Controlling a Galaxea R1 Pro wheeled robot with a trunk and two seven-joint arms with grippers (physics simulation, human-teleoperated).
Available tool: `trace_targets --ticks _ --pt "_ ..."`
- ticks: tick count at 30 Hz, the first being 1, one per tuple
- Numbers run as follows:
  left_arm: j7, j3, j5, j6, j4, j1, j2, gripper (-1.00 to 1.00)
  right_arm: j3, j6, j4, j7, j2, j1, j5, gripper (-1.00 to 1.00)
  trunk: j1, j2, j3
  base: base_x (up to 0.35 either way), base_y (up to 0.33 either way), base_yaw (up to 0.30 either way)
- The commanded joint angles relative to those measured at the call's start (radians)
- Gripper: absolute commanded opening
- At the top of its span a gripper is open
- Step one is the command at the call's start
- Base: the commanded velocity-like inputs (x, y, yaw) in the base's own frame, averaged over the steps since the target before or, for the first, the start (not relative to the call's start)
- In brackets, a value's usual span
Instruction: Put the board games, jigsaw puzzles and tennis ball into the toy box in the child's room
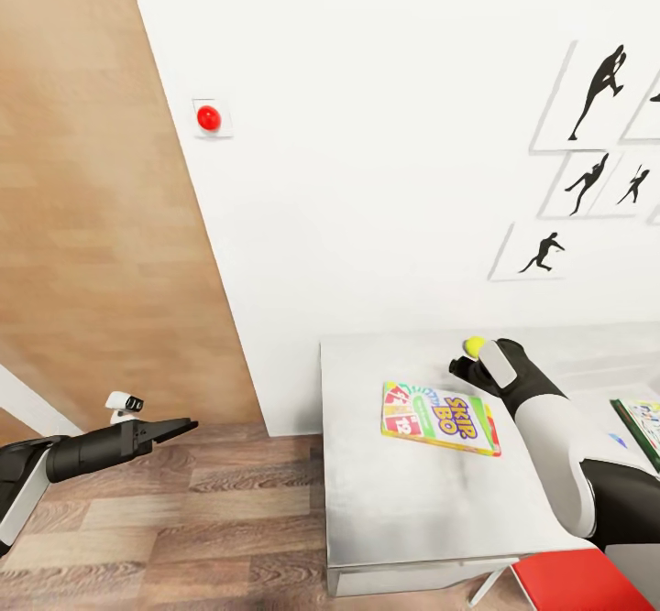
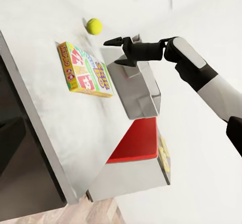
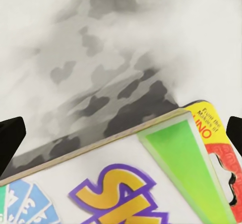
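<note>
A yellow-green-red board game (image 1: 440, 419) (image 2: 85, 70) lies flat on the light grey table (image 1: 385, 519). The tennis ball (image 1: 474, 347) (image 2: 94, 26) rests near the wall, just beyond it. My right gripper (image 1: 461, 369) (image 2: 117, 51) hovers open above the table, close beside the ball but apart from it, between the ball and the grey toy box (image 2: 143, 93). In the right wrist view its fingertips (image 3: 11, 138) frame the game's corner (image 3: 166, 153). My left gripper (image 1: 176, 428) hangs open over the floor, left of the table.
A red chair seat (image 1: 573, 583) (image 2: 136, 141) sits at the table's near right corner. Another flat printed box with a green edge (image 1: 642, 428) lies at the right edge. The white wall holds framed silhouettes (image 1: 587, 98) and a red button (image 1: 209, 118). Wood flooring (image 1: 183, 538) is left of the table.
</note>
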Motion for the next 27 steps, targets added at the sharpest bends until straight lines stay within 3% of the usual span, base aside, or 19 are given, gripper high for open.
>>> trace_targets --ticks 1,27 --pt "-0.002 0.0 0.002 0.01 0.0 -0.001 0.0 1.0 -0.001 0.002 -0.002 -0.009 0.0 -0.001 -0.011 1.0 0.001 -0.002 -0.002 0.0 0.0 0.0" --pt "-0.002 0.0 0.002 0.01 0.0 -0.001 0.0 1.0 0.0 0.002 -0.001 -0.009 -0.016 0.005 -0.02 1.0 0.001 -0.002 -0.032 0.0 0.0 0.0"
